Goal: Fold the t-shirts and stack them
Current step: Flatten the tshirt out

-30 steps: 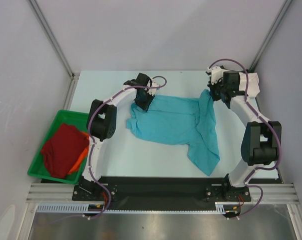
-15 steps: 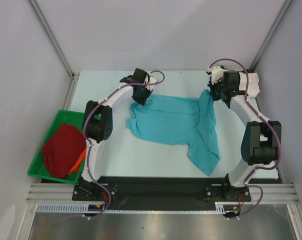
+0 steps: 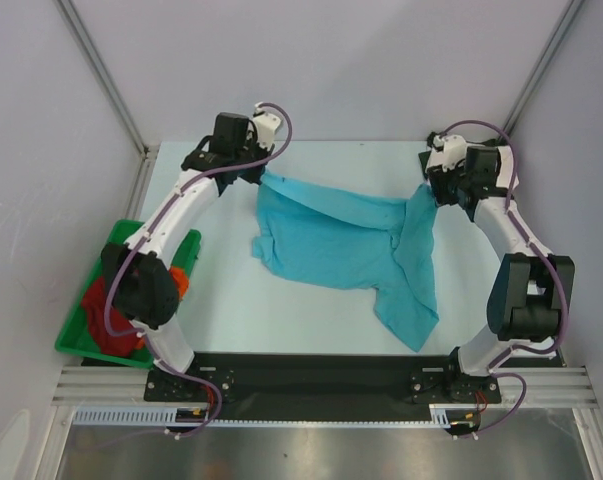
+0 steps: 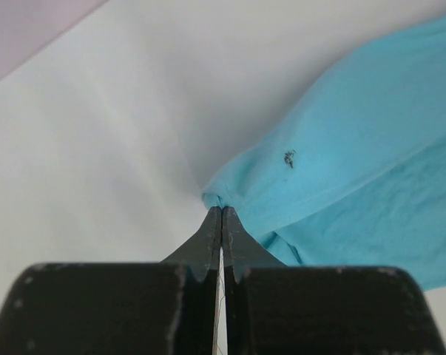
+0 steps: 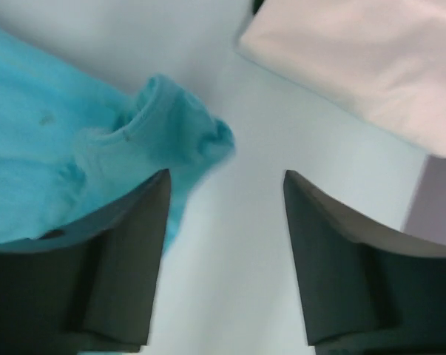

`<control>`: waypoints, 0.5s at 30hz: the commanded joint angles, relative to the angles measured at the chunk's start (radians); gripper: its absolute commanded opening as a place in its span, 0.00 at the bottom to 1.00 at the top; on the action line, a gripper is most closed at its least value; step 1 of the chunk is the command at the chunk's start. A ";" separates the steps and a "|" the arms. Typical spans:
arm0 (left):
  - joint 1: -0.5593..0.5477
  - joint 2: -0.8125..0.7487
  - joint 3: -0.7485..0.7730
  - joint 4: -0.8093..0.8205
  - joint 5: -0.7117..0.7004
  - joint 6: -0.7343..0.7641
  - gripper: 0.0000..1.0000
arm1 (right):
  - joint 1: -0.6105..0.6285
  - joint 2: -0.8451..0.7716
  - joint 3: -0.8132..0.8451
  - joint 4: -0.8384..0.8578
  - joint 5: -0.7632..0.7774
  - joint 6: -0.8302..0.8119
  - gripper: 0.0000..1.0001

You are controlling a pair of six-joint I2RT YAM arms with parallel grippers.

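**A:** Where is the turquoise t-shirt (image 3: 341,245)?

**B:** It lies spread across the middle of the bench (image 3: 281,310), crumpled rather than flat. One long flap runs down toward the near right. Its far-left corner is pulled up into a taut point, off the bench.

**A:** What is pulling it?

**B:** The left tool (image 4: 221,216). Its two fingers are pressed together, with a pinch of the shirt's edge caught at their tips. From the left wrist the cloth fans out to the right of that pinch, and the small dark chest mark (image 4: 289,157) sits on it just beyond the tips.

**A:** And the right tool (image 5: 225,177)?

**B:** It is at the shirt's far-right corner. Its fingers stand apart and nothing is gripped between them. A bunched, rolled edge of the turquoise cloth lies just past the tip of one finger, and more cloth runs under that finger. Bare bench shows in the gap. I cannot tell whether the finger touches the cloth.

**A:** So only one corner is held?

**B:** Yes, the far-left one. The rest of the shirt rests on the bench between the two arms.

**A:** Anything else around?

**B:** A green bin (image 3: 119,232) sits at the near left, well apart from the turquoise shirt. It holds a dark red shirt (image 3: 106,320) with a bit of orange shirt (image 3: 179,280) showing beside it. The left arm's elbow partly covers the bin.
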 commanded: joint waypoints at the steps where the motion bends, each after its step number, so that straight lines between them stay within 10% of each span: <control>1: -0.002 0.053 -0.015 0.005 -0.027 0.006 0.01 | -0.029 -0.013 0.012 0.065 0.085 -0.031 0.70; 15: -0.001 0.123 0.016 0.010 -0.047 0.001 0.00 | 0.142 0.163 0.217 -0.269 -0.135 -0.211 0.73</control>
